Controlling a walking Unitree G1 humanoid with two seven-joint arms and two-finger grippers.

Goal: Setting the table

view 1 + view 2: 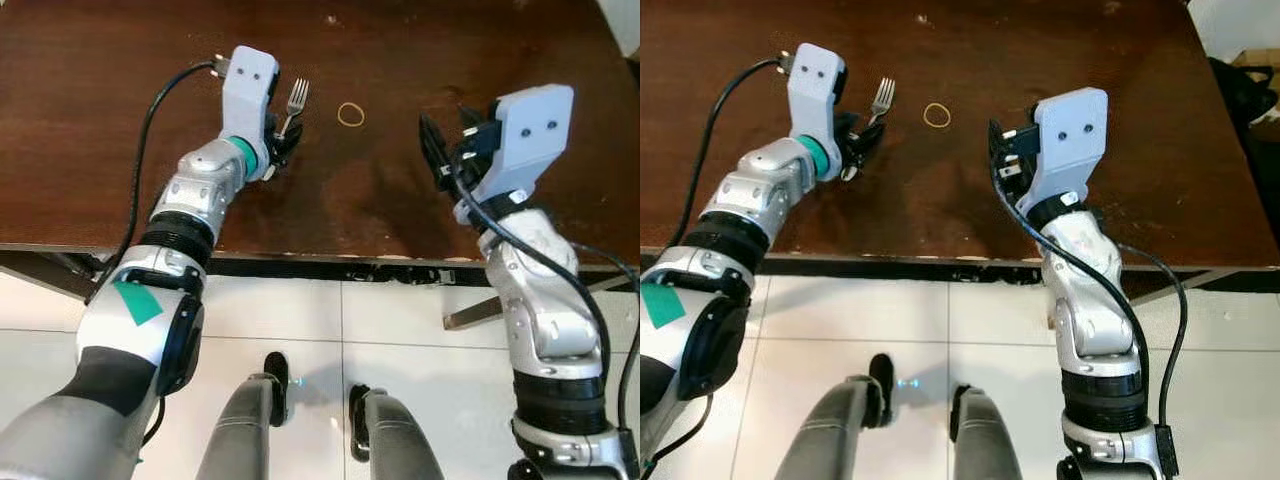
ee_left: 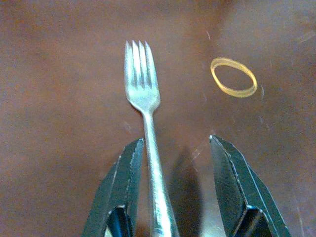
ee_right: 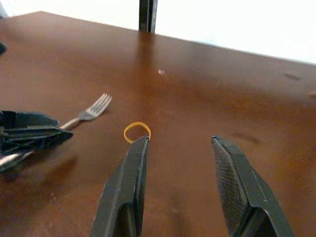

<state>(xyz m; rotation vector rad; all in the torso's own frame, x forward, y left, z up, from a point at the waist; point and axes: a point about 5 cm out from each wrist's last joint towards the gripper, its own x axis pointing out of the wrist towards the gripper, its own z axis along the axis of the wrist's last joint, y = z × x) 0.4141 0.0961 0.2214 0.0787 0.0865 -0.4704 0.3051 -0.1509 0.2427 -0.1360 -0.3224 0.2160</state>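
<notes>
A silver fork lies flat on the dark brown wooden table, tines pointing away from me. My left gripper is open and low over the table, its two black fingers on either side of the fork's handle; the handle runs close along one finger. In the left eye view this gripper sits at the handle end of the fork. My right gripper hovers over the table to the right, open, with nothing between its fingers.
A yellow rubber band lies on the table just right of the fork's tines. The table's front edge runs across above my legs, with white tiled floor below. A dark post stands behind the far edge.
</notes>
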